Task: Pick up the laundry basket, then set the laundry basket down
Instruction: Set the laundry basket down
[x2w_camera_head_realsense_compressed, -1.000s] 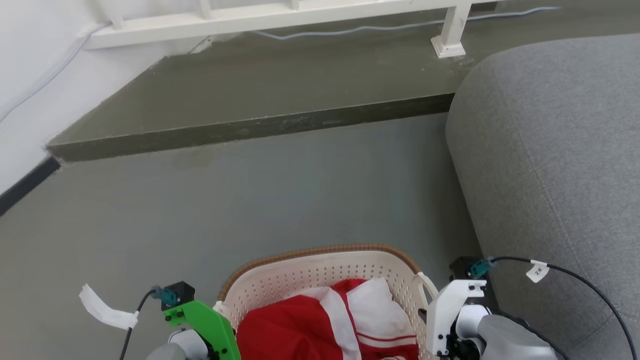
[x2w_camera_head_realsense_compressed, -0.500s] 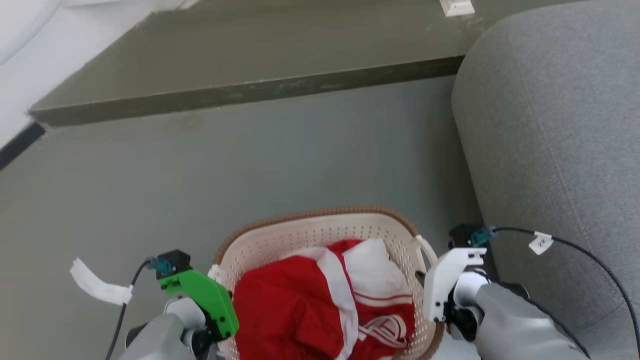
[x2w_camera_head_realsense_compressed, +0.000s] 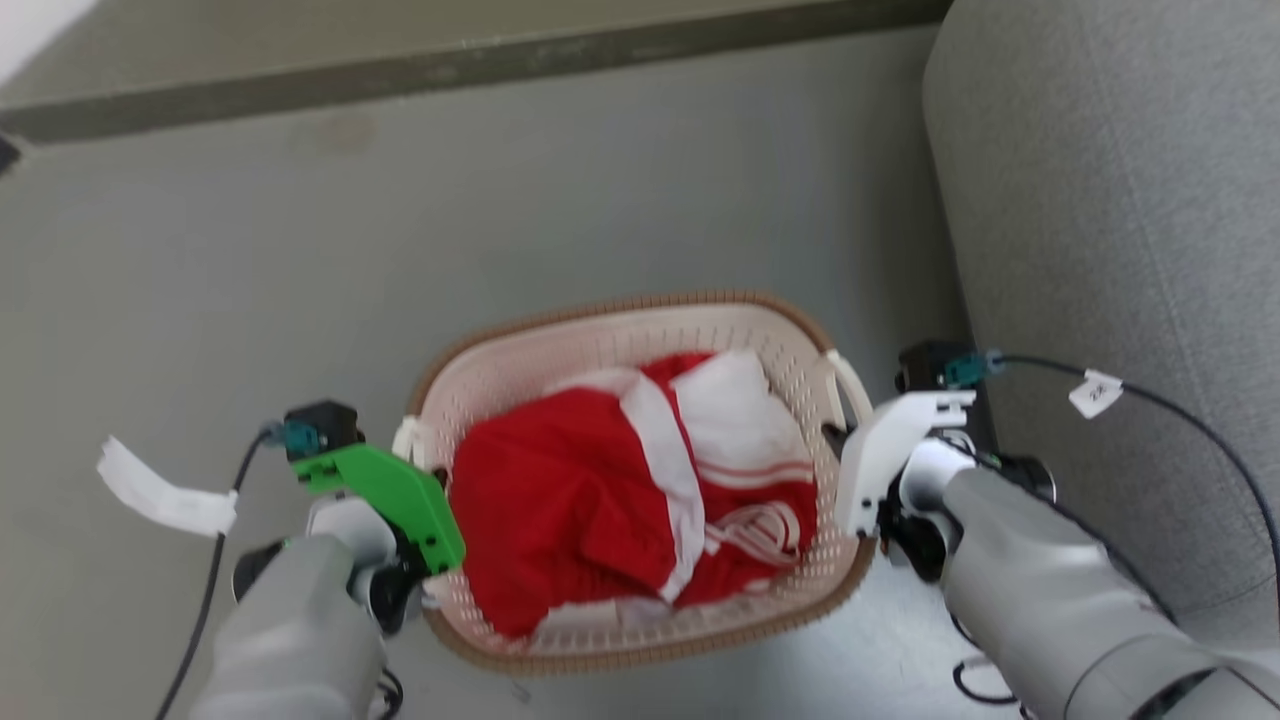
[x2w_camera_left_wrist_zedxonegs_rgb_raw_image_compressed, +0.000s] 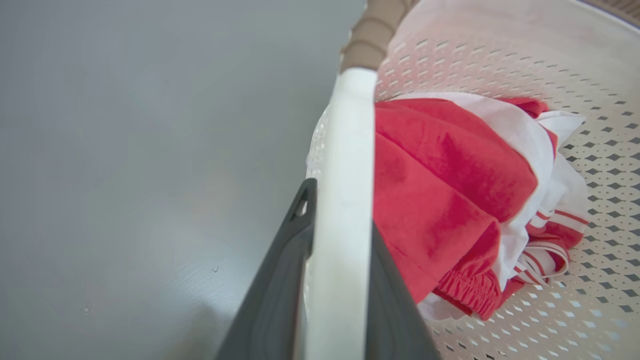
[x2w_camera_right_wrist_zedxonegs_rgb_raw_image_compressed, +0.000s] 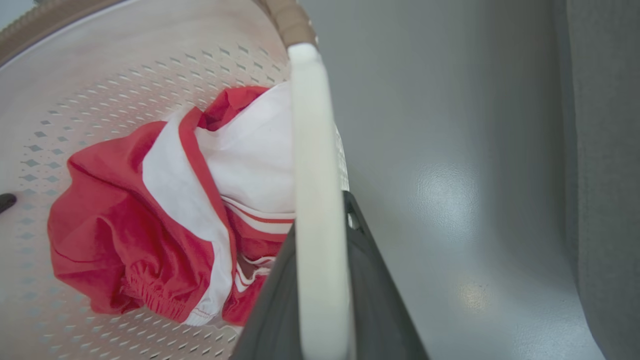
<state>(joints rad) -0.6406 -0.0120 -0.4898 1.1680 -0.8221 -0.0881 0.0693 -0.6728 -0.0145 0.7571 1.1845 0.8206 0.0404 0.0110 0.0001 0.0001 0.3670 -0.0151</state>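
Left gripper (x2w_camera_left_wrist_zedxonegs_rgb_raw_image_compressed: 340, 215) is clamping the laundry basket (x2w_camera_head_realsense_compressed: 600, 350) by its left handle (x2w_camera_left_wrist_zedxonegs_rgb_raw_image_compressed: 350, 150) — right gripper (x2w_camera_right_wrist_zedxonegs_rgb_raw_image_compressed: 320, 225) is clamping the right handle (x2w_camera_right_wrist_zedxonegs_rgb_raw_image_compressed: 307, 125).
Basket is being held between both arms, just beside the grey sofa (x2w_camera_head_realsense_compressed: 1100, 200) — carrying a red-and-white garment (x2w_camera_head_realsense_compressed: 560, 500).

Grey floor (x2w_camera_head_realsense_compressed: 600, 200) is stretching left of the grey fabric sofa (x2w_camera_head_realsense_compressed: 1100, 200); a raised step (x2w_camera_head_realsense_compressed: 400, 75) is running beyond the sofa's far end.

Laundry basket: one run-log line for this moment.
left gripper: shut on left handle | right gripper: shut on right handle | laundry basket: holds red-and-white garment, beside grey sofa | off floor: cannot tell
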